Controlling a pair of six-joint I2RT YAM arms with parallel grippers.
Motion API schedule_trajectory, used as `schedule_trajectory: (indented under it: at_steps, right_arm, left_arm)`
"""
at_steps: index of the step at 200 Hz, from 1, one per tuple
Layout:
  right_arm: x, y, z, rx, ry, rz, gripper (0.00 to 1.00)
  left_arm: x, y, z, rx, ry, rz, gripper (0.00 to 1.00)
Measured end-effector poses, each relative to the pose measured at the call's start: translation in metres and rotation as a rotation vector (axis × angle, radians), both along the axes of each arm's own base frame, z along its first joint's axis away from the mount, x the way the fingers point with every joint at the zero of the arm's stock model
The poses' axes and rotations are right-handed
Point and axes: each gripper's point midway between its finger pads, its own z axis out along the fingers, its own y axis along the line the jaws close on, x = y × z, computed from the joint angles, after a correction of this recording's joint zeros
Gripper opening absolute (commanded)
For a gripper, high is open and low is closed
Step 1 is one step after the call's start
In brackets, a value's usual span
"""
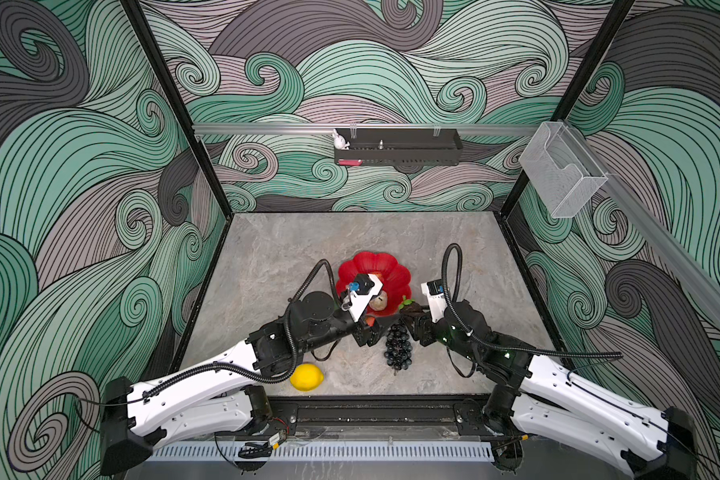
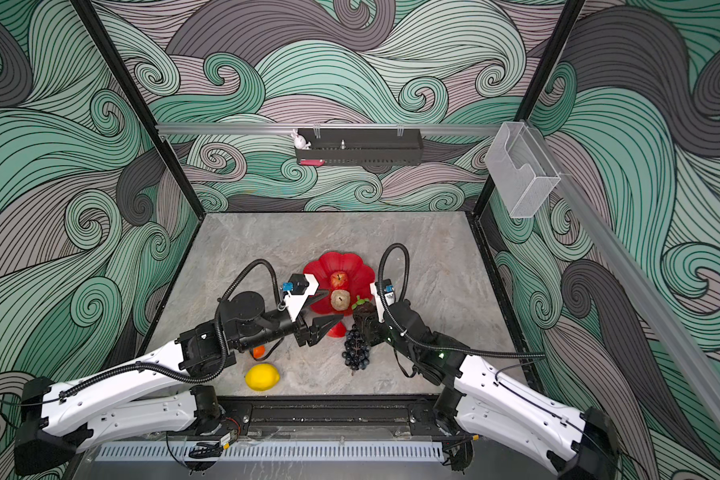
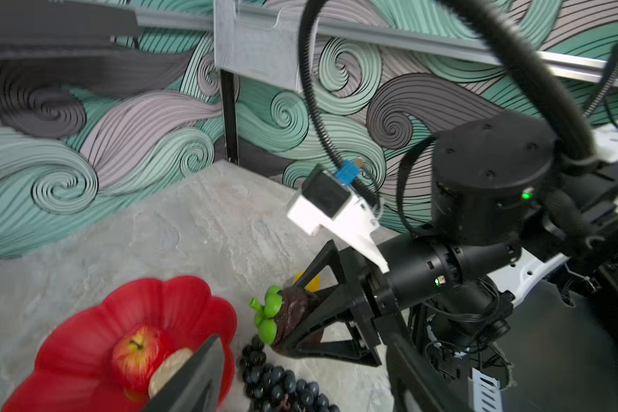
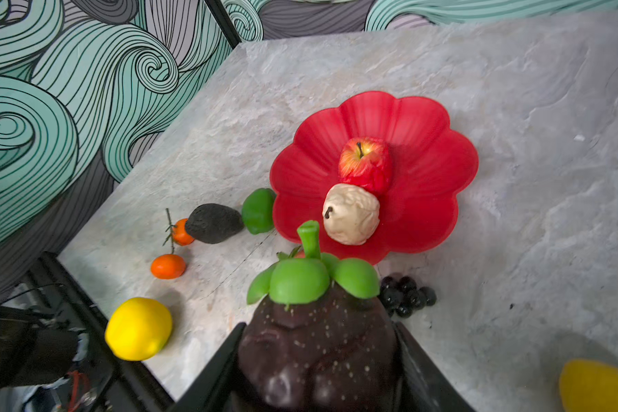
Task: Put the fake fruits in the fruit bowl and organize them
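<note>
We work on a grey marbled tabletop boxed in by walls of green and grey swirls. Nearest us, well short of the fruit bowl and toward the left arm's side, lies the lemon. The grape bunch lies closer to the bowl's near rim.

Between the grapes and that rim, the right gripper is clamped on a dark purple fruit with a green cap, its stem pointing at the bowl. The fruit is clear of the table.

The left gripper hangs over the bowl's near rim on the left arm's side, jaws apart with nothing between them. Off that same side of the bowl are a green fruit touching the rim, an avocado and oranges.

Inside the bowl, a cream lumpy fruit rests against the apple; the far petals are bare. Beyond the bowl, a black tray hangs on the back wall.

We judge the step in hand to be passing the purple fruit from the right gripper to the left. The next move calls for the left gripper to close on the purple fruit, then a release by the right. The left gripper should come to the fruit with care, since the arms are close here.
</note>
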Motion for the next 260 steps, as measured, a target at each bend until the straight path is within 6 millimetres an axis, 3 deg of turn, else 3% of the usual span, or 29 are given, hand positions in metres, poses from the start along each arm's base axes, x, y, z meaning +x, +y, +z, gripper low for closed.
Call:
schedule_trajectory:
  at_steps: [28,47,94,216,260]
  right_arm:
    - [0.002,0.007,-0.002,-0.009,-0.092,0.039,0.43]
    - [0.001,0.015,0.002,-0.003,-0.144,0.072,0.43]
    - [-0.003,0.038,0.007,-0.001,-0.231,0.147,0.41]
    - [-0.014,0.058,0.014,0.012,-0.309,0.215,0.40]
    - [-0.014,0.058,0.015,0.004,-0.316,0.208,0.40]
  left_arm:
    - [0.036,0.014,-0.019,0.028,0.200,0.122,0.66]
    - [0.050,0.016,-0.033,0.044,0.316,0.165,0.64]
    - [0.042,0.006,-0.059,0.075,0.494,0.132,0.55]
    - [0.041,0.000,-0.070,0.057,0.609,0.135,0.31]
    - [0.041,-0.001,-0.072,0.058,0.622,0.137,0.28]
